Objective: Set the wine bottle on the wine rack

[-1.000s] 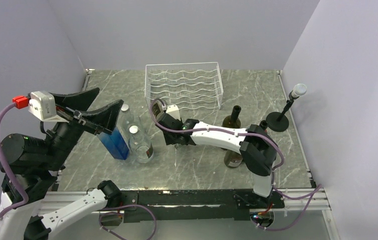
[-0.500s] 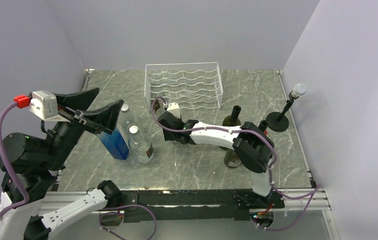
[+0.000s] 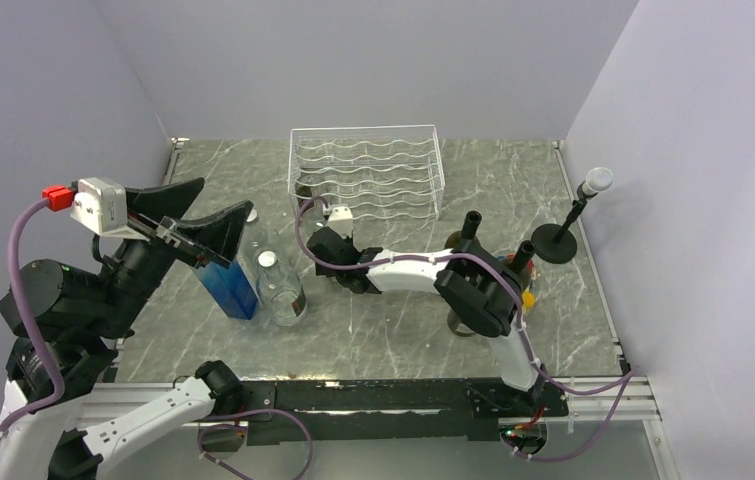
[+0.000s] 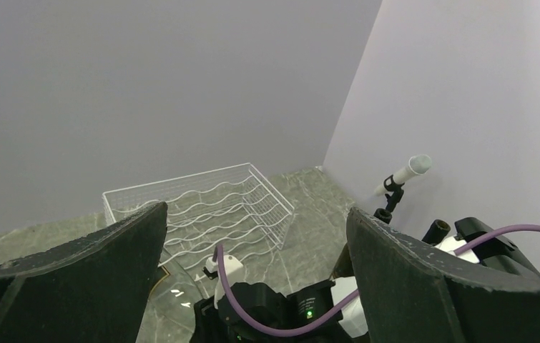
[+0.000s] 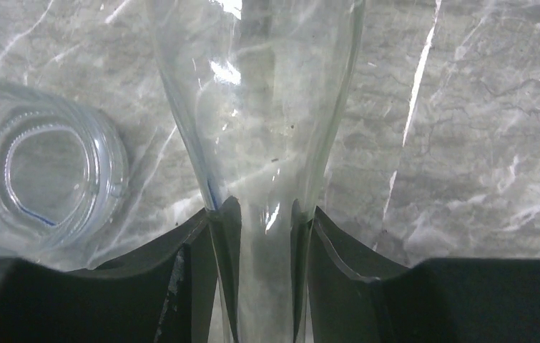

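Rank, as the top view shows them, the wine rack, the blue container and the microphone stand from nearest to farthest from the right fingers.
1. wine rack, just ahead, at the back.
2. blue container, on the left.
3. microphone stand, far right.

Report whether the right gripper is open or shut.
Shut on the clear glass bottle: the right gripper's fingers press both sides of its neck in the right wrist view.

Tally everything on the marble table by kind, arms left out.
Clear bottle: 3, one in the right hand, two white-capped
Blue square bottle: 1
Dark glass wine bottle, counted by visible necks: 2
White wire wine rack: 1
Black-based microphone stand: 1
Multicoloured thing by the dark bottles: 1
Total: 9
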Robot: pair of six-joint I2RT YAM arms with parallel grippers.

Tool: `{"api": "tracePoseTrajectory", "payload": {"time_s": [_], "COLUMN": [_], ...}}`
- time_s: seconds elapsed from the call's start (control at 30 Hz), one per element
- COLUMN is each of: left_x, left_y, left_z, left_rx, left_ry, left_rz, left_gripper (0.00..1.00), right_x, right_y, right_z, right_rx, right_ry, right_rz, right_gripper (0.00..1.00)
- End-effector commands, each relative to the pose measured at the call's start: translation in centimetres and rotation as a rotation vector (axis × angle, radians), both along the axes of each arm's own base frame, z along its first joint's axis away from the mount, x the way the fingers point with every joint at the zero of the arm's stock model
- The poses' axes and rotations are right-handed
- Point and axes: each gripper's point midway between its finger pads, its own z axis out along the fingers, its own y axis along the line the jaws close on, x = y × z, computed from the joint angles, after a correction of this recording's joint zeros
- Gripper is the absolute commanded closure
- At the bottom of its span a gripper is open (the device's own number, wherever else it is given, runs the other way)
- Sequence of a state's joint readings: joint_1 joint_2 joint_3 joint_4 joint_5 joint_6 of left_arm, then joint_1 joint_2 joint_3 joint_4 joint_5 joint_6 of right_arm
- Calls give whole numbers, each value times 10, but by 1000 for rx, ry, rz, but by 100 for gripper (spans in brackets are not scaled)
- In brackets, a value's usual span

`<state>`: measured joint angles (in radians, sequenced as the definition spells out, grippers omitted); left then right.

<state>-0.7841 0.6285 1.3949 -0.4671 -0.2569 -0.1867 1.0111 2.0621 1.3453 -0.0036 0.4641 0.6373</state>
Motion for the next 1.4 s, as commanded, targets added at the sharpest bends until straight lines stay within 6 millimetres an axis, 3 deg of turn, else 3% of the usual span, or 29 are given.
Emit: {"api": "tracePoseTrajectory", "payload": {"time_s": [0.0,0.67,1.0,1.1,1.27,1.37], "left_x": [2,9,13,13,13,12], "left_y": [-3,-14,-18,-18,-17,-16], "left_z": [5,-3,-1,-1,-2,-3], "left_rx": [-24,-8,3,4,1,-4], "left_ry": [12,62,71,73,77,80], "left_rz": [-5,-26,-22,-22,-19,-16], "left_gripper": [1,1,1,1,1,1], "right_x": [60,121,133,132,129,126], "right_y": [38,58,78,79,73,69], "right_z": [110,109,103,93,78,74], "right_rx": [365,636,626,592,536,505], "right_ry": [-263,-188,-151,-120,-63,-48], "right_rz": [-133,-190,-117,-120,-156,-155], "right_gripper": [100,100,100,85,34,16]}}
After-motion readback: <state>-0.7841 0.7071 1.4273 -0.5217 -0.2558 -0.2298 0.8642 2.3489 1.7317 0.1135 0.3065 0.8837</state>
